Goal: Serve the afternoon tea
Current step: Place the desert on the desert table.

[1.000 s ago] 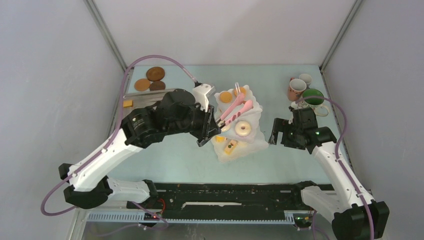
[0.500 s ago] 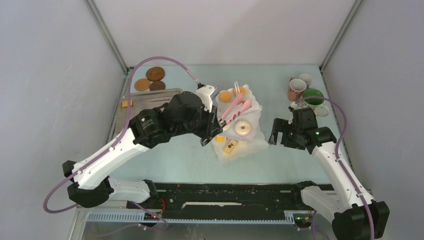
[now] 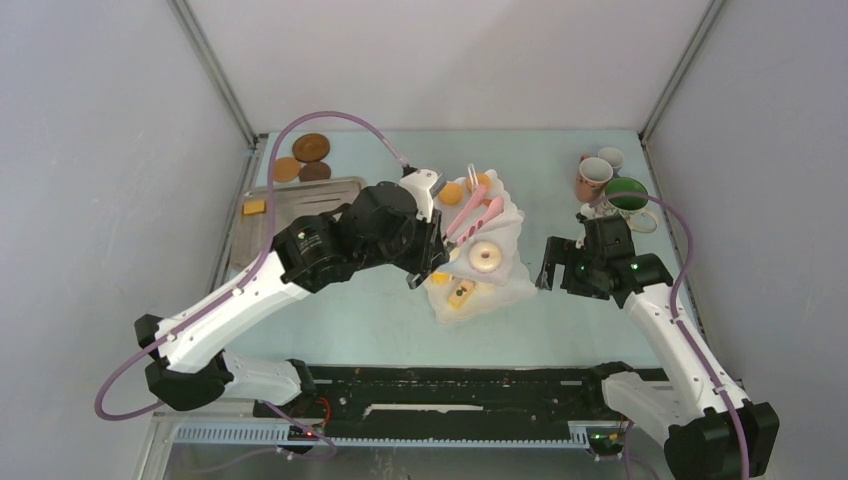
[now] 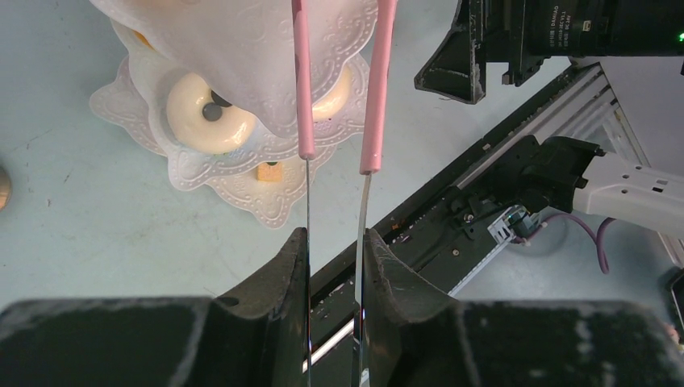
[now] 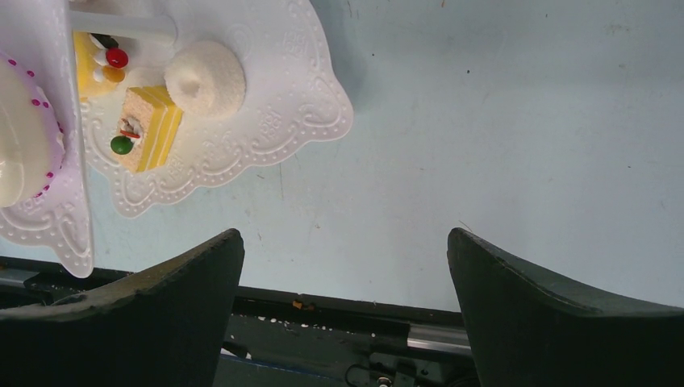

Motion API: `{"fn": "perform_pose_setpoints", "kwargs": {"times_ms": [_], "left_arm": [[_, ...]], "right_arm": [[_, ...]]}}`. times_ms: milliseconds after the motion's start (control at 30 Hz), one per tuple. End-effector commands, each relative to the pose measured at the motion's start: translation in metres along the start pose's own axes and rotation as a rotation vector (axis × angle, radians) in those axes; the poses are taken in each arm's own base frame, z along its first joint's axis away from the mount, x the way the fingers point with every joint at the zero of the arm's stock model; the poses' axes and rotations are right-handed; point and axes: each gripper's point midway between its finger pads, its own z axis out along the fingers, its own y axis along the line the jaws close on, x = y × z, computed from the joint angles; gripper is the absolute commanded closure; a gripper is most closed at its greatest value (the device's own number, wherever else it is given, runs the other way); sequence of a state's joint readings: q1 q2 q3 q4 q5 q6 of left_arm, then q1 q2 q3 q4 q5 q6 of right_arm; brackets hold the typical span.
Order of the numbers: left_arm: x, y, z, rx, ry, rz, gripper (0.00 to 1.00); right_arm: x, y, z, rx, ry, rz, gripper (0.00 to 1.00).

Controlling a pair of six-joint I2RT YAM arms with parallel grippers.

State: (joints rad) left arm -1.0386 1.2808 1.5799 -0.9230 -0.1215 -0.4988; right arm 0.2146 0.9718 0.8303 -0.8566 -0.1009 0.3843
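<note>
the left gripper [image 4: 335, 242] was clamped on the tongs [image 4: 375, 97], which reached over the stand [image 3: 508, 288] mid-table. the right gripper [image 5: 345, 242] hung just right of it, jaws wide apart.

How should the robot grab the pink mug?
Probably by the rim on its left side, from above, with one finger inside. The pink mug stands upright with its mouth open, and the pale mug and green-inside mug crowd its right.
</note>
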Motion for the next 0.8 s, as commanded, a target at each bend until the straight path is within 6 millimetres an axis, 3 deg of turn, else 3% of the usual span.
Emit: {"fn": "perform_pose_setpoints", "kwargs": {"times_ms": [0,767], "left_arm": [[-0.017,-0.005,-0.009,0.013,-0.066,-0.015,0.76],[-0.004,-0.004,-0.007,0.016,0.004,0.031,0.64]], "right_arm": [[-0.008,0.005,-0.004,-0.021,-0.037,-0.012,0.0],[-0.006,0.007,-0.004,-0.03,-0.029,-0.017,0.0]]}}
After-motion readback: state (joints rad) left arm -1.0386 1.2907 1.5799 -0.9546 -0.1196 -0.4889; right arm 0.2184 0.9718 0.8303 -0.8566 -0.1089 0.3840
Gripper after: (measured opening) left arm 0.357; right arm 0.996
